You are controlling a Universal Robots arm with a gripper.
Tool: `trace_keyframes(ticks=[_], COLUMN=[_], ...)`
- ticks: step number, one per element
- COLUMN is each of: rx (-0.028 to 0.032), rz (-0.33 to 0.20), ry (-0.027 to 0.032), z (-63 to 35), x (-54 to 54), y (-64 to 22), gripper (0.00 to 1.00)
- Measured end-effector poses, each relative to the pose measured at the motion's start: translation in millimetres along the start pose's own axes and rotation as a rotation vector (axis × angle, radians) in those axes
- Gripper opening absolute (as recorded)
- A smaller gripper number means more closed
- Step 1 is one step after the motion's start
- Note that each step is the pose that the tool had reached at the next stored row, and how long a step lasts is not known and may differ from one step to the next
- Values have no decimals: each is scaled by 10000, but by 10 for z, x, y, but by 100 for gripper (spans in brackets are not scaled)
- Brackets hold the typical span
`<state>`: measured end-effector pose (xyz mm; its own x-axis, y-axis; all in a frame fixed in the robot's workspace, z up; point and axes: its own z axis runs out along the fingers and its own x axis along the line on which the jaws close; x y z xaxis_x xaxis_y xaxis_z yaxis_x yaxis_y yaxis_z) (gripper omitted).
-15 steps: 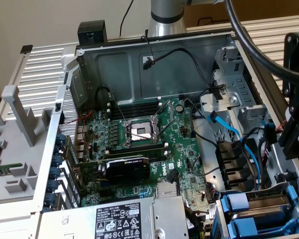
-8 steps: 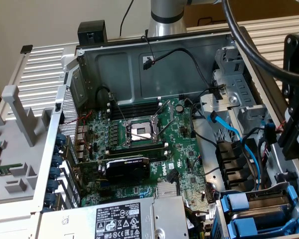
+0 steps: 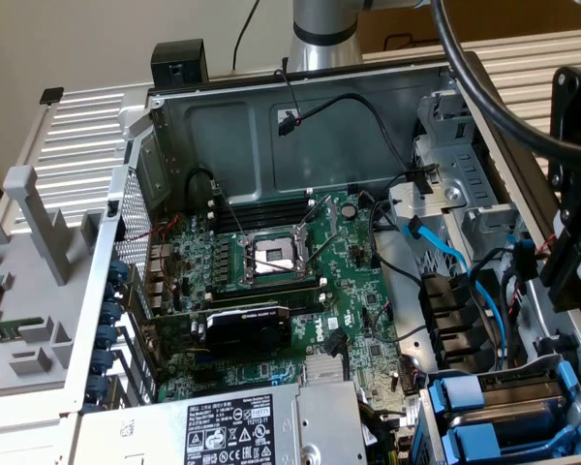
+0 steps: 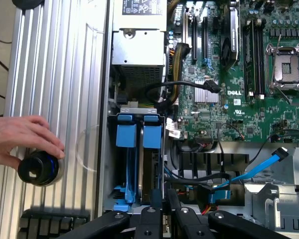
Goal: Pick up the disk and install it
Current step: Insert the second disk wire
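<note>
Two disks in bright blue carriers stand side by side in the drive cage, one (image 4: 127,137) beside the other (image 4: 152,149). In the exterior view they sit at the lower right corner of the open computer case, one disk (image 3: 462,397) behind the other (image 3: 479,441). My gripper (image 4: 164,208) hangs above the cage's end, apart from the disks, its black fingers close together with nothing between them. In the exterior view the gripper (image 3: 565,262) shows at the right edge, over the case's side.
The grey power supply (image 3: 223,426) lies next to the cage. The motherboard with its open processor socket (image 3: 271,257) fills the case floor. Blue data cables (image 3: 445,254) and black cables loop near the cage. A person's hand (image 4: 17,139) rests on a black knob (image 4: 37,170) on the ribbed aluminium table.
</note>
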<state>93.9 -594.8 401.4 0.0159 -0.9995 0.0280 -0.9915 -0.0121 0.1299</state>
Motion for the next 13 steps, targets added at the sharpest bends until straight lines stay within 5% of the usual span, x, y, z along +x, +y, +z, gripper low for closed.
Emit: trace_keyframes(ticks=[13], rx=[0], rz=[2], ry=[1], z=[0], x=[0], y=[0], gripper=[16])
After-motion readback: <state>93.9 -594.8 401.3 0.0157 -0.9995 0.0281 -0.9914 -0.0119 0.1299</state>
